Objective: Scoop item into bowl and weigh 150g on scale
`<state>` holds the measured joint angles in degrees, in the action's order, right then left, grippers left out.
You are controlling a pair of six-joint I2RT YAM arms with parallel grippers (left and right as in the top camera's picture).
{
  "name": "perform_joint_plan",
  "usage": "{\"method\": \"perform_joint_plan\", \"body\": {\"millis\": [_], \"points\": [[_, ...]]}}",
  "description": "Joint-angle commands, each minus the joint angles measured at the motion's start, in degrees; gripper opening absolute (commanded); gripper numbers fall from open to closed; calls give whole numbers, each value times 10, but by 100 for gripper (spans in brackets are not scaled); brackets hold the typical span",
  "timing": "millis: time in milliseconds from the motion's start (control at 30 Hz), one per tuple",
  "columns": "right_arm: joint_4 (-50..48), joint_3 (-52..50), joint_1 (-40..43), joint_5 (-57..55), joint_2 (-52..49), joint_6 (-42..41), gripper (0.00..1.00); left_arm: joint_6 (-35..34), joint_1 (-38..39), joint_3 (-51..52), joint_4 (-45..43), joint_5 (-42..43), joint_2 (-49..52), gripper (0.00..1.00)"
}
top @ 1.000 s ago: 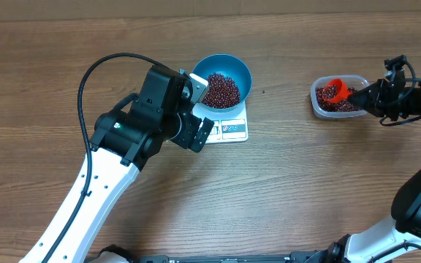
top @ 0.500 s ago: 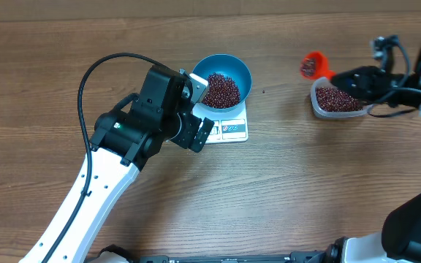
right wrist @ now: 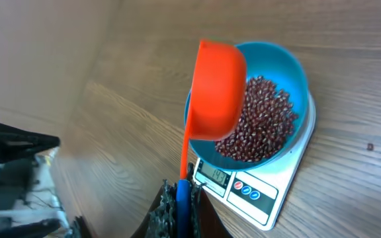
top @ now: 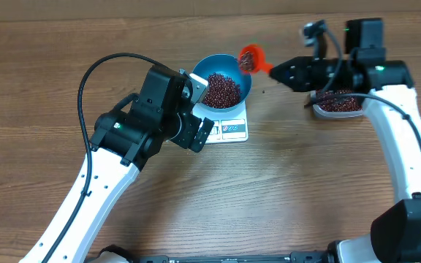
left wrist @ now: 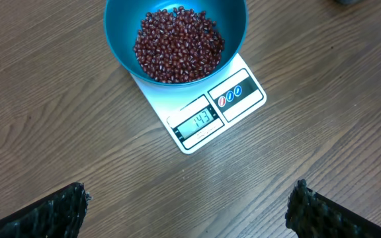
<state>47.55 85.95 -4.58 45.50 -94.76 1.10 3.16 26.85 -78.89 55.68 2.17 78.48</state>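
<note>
The beans (left wrist: 177,43) are lying heaped in the bowl (left wrist: 119,23), which is sitting on the scale (left wrist: 161,99) near the desk's (top: 305,190) far edge. You're holding the scoop (top: 251,58) over its rim, right gripper (right wrist: 180,198) clamped tight on the handle, likely for topping up. Your left gripper (left wrist: 187,211) is hanging wide open and empty, its camera watching the display.

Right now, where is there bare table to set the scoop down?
Free: wood between the scale and the clear tub, and the table's front middle. Crowded: around the bowl, with the left gripper beside it and the scoop over its rim.
</note>
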Motion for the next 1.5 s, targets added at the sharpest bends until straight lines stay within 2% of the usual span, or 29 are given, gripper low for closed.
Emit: {"method": "perform_joint_plan", "body": {"millis": [0,300,467,667,800,1467], "points": [[-6,18,-32,-75,14,-11,4,-6,-2,4,-2,2,0,100],[-6,18,-57,-101,14,-10,4,-6,-2,4,-2,2,0,99],[-1,18,-74,-119,14,24,4,-6,-2,4,-2,2,0,100],[1,18,-118,-174,14,73,4,-6,-2,4,-2,2,0,100],[-2,18,-141,-239,14,73,3,-6,-2,4,-2,2,0,100],[-12,18,-145,-240,14,73,4,-6,-2,4,-2,2,0,100]]}}
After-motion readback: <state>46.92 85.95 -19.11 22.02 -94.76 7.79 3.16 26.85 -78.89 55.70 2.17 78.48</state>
